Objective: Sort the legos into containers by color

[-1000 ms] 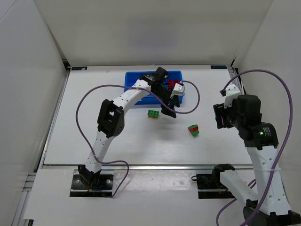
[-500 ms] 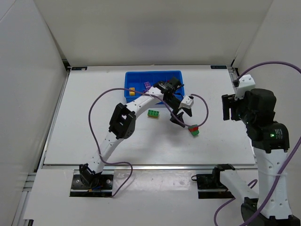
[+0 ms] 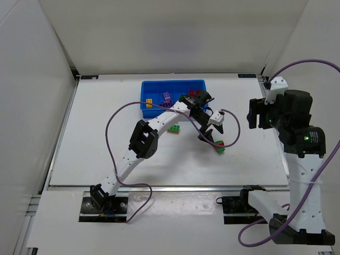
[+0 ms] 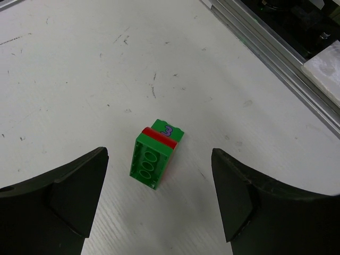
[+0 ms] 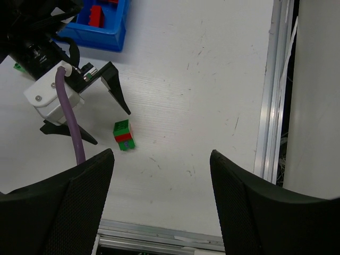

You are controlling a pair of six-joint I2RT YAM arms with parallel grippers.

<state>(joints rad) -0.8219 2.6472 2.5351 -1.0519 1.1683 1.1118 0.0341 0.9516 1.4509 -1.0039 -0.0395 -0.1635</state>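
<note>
A stack of green and red legos point(image 3: 219, 146) lies on its side on the white table; it shows in the left wrist view point(image 4: 155, 157) and the right wrist view point(image 5: 123, 135). My left gripper point(image 3: 211, 136) is open and empty, just above and beside this stack. A second green lego point(image 3: 173, 128) lies near the blue tray point(image 3: 150, 85), which holds yellow point(image 3: 150, 102), purple point(image 3: 166, 96) and red legos point(image 3: 194, 94) in separate compartments. My right gripper point(image 3: 256, 118) is open and empty, raised high at the right.
White walls enclose the table on three sides. A metal rail point(image 3: 159, 187) runs along the near edge and another point(image 5: 270, 95) along the right side. A purple cable point(image 3: 117, 114) loops from the left arm over the table.
My left gripper has moved away from the tray, right and toward the near side, to the green and red stack. My right arm has shifted slightly.
</note>
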